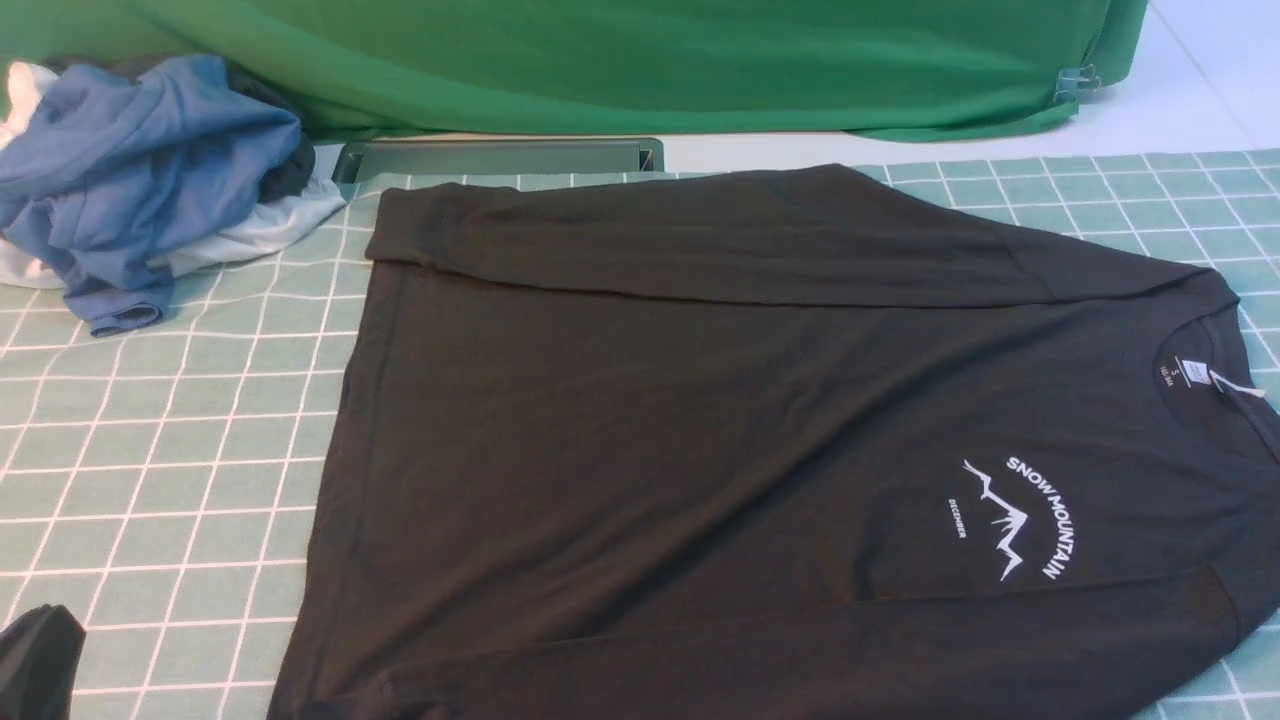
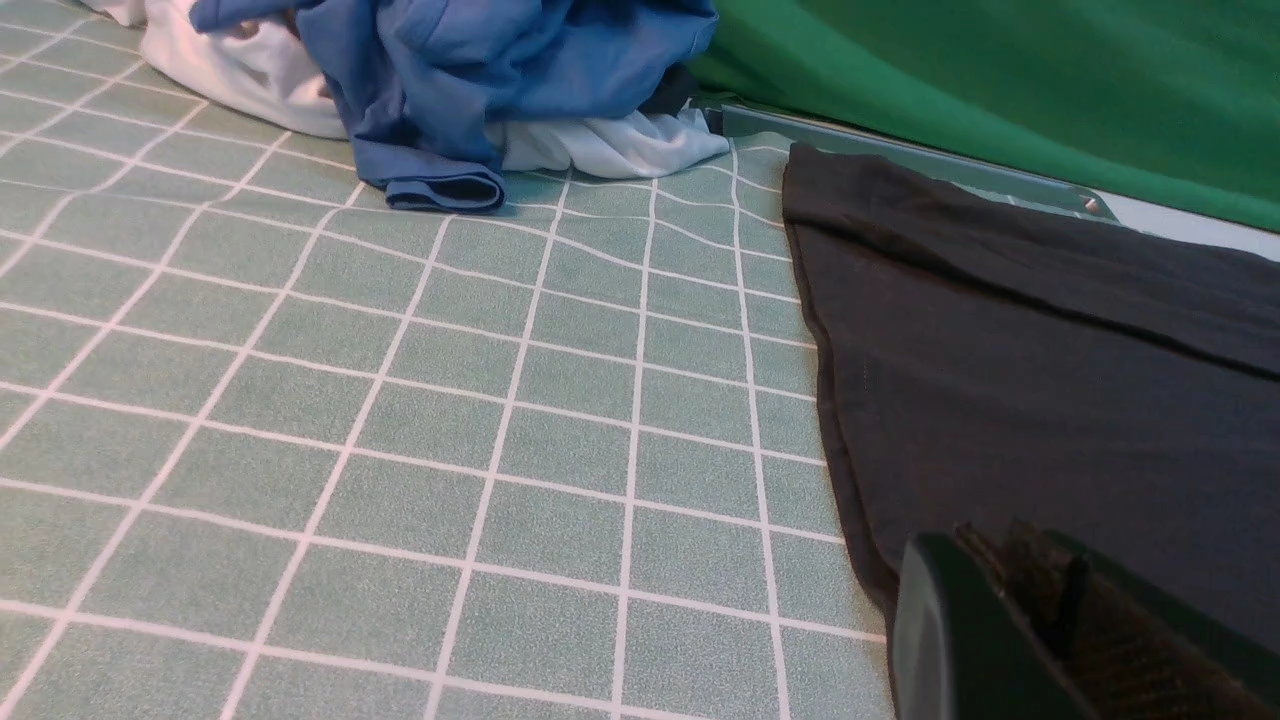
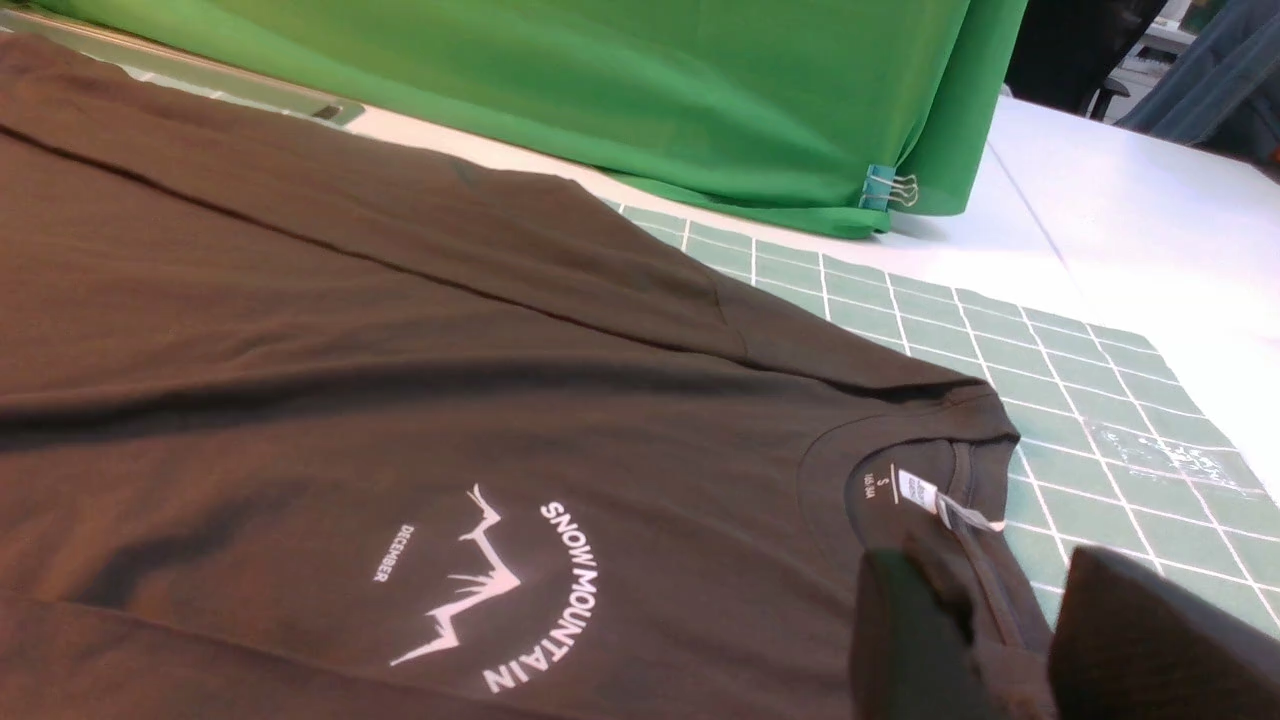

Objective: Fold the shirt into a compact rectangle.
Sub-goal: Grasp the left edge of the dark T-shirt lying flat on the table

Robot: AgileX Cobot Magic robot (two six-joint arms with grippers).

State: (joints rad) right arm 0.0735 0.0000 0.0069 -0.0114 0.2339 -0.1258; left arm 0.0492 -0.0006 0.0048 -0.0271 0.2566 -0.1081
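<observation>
**Q:** Where does the workpiece lie relative to the claws?
**A:** The shirt lies flat on the checked cloth, to the right of the left gripper and extending beyond it. From the right gripper, the collar is just ahead, near the fingertips.

**Q:** State the condition of each claw.
**A:** Left: fingers together, no fabric visible in the grip. Right: fingers parted by a moderate gap, nothing visibly gripped. Contact between its tips and the fabric cannot be confirmed.

**Q:** Which folds are complete?
**A:** The far sleeve, on the side away from the left claw, is laid inward along the body. The near sleeve is also laid across the body, running from the shoulder towards the hem at the left claw's side. Its lower part is cut off by the front view, so that edge cannot be fully checked.

**Q:** Which operations are outstanding?
**A:** The body is spread at nearly full length, with the chest print exposed. Judged from this layout, the preparatory sleeve folds are largely done; the main folds that reduce length and width are outstanding. Slack creases run diagonally across the body and may need smoothing first. The task appears to be in its early portion.
</observation>
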